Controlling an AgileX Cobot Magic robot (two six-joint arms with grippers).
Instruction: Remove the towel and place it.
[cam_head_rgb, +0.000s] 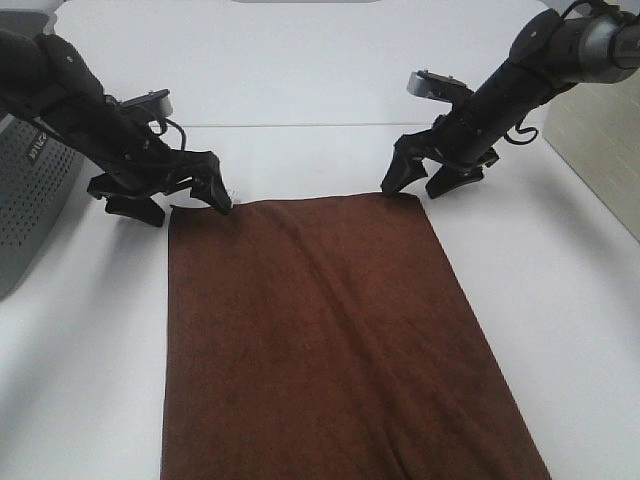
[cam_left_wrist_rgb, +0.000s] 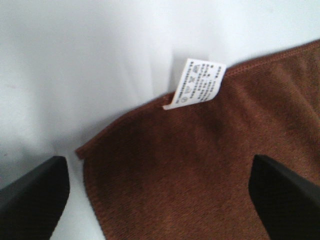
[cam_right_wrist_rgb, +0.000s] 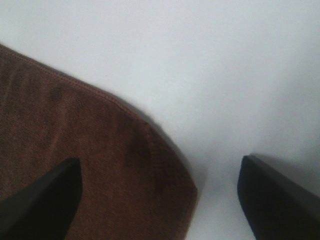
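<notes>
The dark brown towel (cam_head_rgb: 330, 340) lies spread flat on the white table (cam_head_rgb: 560, 300), running from mid-table to the near edge of the view. My left gripper (cam_head_rgb: 188, 208) is open and empty, with its jaws on either side of the towel's far left corner. The left wrist view shows that corner (cam_left_wrist_rgb: 200, 175) between the open gripper's (cam_left_wrist_rgb: 157, 200) fingers, with the white tag (cam_left_wrist_rgb: 195, 84) on the edge. My right gripper (cam_head_rgb: 415, 188) is open and empty at the far right corner. The right wrist view shows that corner (cam_right_wrist_rgb: 100, 165) under the open gripper (cam_right_wrist_rgb: 160, 195).
A grey perforated basket (cam_head_rgb: 30, 200) stands at the left edge of the table, beside the left arm. A beige panel (cam_head_rgb: 600, 150) borders the table at the right. White tabletop surrounds the towel on both sides and behind it.
</notes>
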